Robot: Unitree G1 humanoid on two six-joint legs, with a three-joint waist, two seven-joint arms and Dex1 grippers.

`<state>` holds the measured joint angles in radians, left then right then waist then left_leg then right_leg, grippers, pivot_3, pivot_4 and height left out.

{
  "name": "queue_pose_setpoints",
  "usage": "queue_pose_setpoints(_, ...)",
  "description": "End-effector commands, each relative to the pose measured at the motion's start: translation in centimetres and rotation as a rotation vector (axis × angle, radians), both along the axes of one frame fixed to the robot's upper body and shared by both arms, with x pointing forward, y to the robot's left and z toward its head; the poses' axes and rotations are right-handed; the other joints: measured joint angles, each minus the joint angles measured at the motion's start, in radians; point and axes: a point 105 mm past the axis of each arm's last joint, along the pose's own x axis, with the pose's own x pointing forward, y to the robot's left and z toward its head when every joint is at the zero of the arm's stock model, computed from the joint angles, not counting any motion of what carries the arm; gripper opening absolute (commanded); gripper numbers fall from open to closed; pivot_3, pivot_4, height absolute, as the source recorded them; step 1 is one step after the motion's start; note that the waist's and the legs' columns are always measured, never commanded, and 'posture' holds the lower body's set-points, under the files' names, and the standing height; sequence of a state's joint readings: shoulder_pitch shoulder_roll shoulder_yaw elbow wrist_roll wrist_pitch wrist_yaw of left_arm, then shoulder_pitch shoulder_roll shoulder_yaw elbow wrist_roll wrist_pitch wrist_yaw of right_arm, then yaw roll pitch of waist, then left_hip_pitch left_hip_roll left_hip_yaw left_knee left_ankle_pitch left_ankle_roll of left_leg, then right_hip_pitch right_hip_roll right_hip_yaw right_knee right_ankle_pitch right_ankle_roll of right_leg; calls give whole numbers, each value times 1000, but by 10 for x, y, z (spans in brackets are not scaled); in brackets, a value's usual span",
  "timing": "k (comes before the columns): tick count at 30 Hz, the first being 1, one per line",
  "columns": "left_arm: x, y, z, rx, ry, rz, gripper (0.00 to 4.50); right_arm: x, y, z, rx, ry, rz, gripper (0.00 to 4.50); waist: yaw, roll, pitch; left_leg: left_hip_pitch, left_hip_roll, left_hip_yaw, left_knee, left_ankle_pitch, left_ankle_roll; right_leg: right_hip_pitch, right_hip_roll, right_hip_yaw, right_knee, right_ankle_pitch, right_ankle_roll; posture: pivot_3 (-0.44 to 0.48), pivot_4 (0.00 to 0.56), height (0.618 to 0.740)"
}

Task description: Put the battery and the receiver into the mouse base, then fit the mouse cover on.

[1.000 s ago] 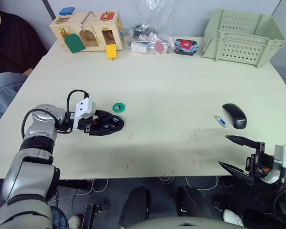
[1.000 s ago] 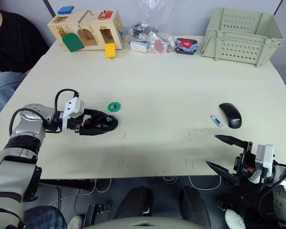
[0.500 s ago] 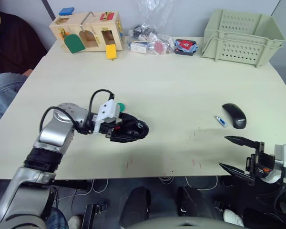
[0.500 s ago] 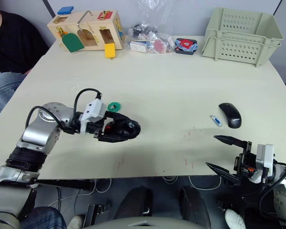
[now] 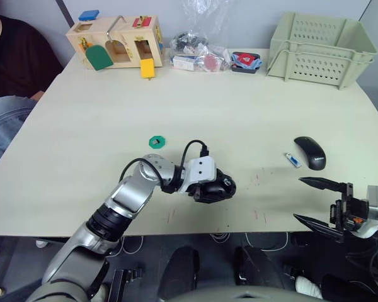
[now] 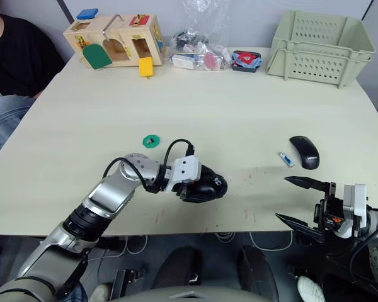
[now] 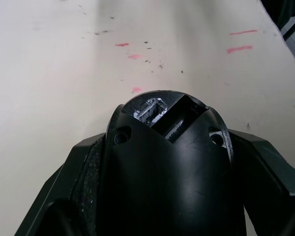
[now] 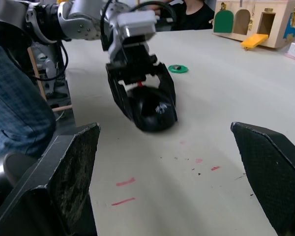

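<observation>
The wide pale cream worktop [image 5: 239, 113] carries everything, and little of the task looks done. At about twelve o'clock on its far edge stand a wooden latch-and-door toy box [image 5: 115, 39], a clear bag of small parts [image 5: 198, 53] and, toward two o'clock, a pale green perforated plastic crate [image 5: 319, 45]; none of these belongs to the job.

The left gripper [image 5: 213, 187] lies near the worktop's middle, toward six o'clock, its jaws clamped around the black oval mouse base with red parts inside [image 5: 219, 186]. The left wrist view looks onto the base's dark upper side and an open slot at its end [image 7: 168, 114]; whether that slot holds anything cannot be told. The base sits low on the worktop, though I cannot tell if it touches.

At three o'clock rests the smooth glossy black mouse cover [image 5: 310, 151], not yet fitted, and just beside it at its nine o'clock lies the small blue battery with a pale end [image 5: 293, 160], not yet loaded. Both are well apart from the base. A receiver is not made out.

The right gripper [image 5: 326, 202] hovers off the near edge at four o'clock, jaws spread wide and empty.

A small green round disc [image 5: 157, 141] lies at ten o'clock from the base.

My reading: every insertion and the cover fitting remain to do.
</observation>
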<state>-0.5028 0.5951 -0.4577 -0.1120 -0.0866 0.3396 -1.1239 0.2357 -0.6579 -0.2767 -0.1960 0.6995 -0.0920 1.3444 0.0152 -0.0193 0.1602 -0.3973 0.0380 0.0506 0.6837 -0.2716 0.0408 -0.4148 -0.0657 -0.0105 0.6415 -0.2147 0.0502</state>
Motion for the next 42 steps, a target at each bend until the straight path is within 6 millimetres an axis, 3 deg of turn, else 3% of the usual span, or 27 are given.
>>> queue_pose_setpoints(1, -3, -19, -14, 17, 0, -26, 3136, -2, -3, 13, -9, -43, 0, 4500, 1, 1, 0, 0, 0, -1, 0, 0, 0, 0, 0, 0, 0, 0, 0, 0, 150, 740)
queue_pose_setpoints(8, 0, -20, -26, 50, 18, -19, 3136, -2, -8, 11, -35, -27, -36, 4500, 12, 2, -1, 1, -1, -2, 1, 0, 0, 2, -1, 0, -1, -1, -1, 0, 150, 740)
queue_pose_setpoints(20, 1, -13, -34, 101, 90, 19, 3136, 46, -29, -4, -83, 90, -475, 4500, 13, 3, -4, 1, -1, -2, 1, 0, 0, 2, -1, 0, -1, -2, -4, 0, 150, 740)
queue_pose_setpoints(33, 3, -9, -37, 109, 119, 7, 3136, 81, -29, -26, -170, 264, -738, 4500, 4, 4, -5, 1, -1, -2, 1, 0, 0, 2, -1, 0, -1, -2, -4, 0, 150, 740)
queue_pose_setpoints(42, 3, -8, -36, 113, 114, 0, 3136, 90, -21, -33, -159, 312, -763, 4500, 0, 4, -5, 1, -1, -2, 1, 0, 0, 2, 0, 0, -1, -2, -4, 0, 150, 740)
